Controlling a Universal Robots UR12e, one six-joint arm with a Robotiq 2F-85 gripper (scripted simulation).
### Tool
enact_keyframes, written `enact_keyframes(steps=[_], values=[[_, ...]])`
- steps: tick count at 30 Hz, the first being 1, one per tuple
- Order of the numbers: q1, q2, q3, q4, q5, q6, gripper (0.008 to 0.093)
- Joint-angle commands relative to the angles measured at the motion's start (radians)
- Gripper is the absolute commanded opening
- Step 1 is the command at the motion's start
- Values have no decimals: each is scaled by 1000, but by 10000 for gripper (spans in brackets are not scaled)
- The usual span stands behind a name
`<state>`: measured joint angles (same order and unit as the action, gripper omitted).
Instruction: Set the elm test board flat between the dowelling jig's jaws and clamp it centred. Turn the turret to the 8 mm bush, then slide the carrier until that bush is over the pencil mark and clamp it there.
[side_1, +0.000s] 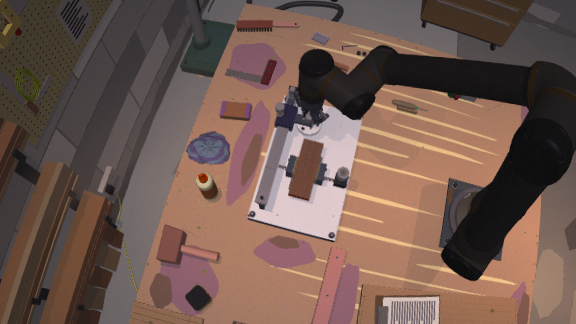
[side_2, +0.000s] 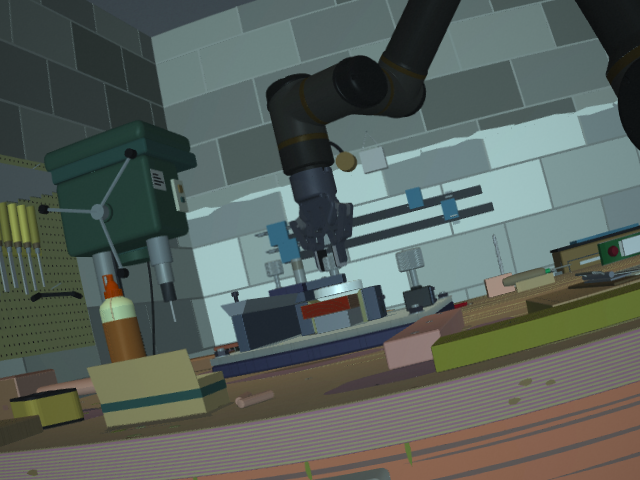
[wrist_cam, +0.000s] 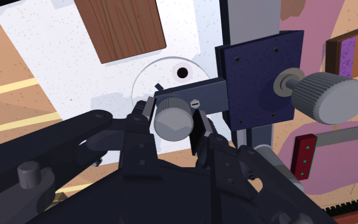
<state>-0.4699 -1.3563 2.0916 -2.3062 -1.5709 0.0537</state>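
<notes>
The elm test board (side_1: 306, 169) lies flat between the jig's jaws on the white base plate (side_1: 305, 175), with the jaw screw knob (side_1: 342, 176) on its right. At the plate's far end the dark blue carrier (wrist_cam: 257, 79) sits on the rail (side_1: 272, 165), and its arm reaches over the round turret disc (wrist_cam: 169, 79), where one dark bush hole (wrist_cam: 182, 73) shows. My gripper (wrist_cam: 173, 119) is closed on the turret's knurled knob (wrist_cam: 173, 119) and holds it. The carrier's clamp knob (wrist_cam: 323, 96) sticks out to the side.
Behind the jig stand a green drill press (side_2: 121, 191) and a block wall. A glue bottle (side_1: 206, 185), a mallet (side_1: 172, 245), a blue rag (side_1: 209, 148) and a sanding block (side_1: 235, 110) lie left of the plate. A saw (side_1: 252, 74) lies beyond.
</notes>
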Motion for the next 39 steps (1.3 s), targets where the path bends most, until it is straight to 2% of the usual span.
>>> enact_keyframes(steps=[1,13,31,39], values=[[0,-1,-1,0,0,0,424],[0,-3,-2,4,0,0,424],[0,-48,-31,78,0,0,424],[0,-48,-31,78,0,0,579]])
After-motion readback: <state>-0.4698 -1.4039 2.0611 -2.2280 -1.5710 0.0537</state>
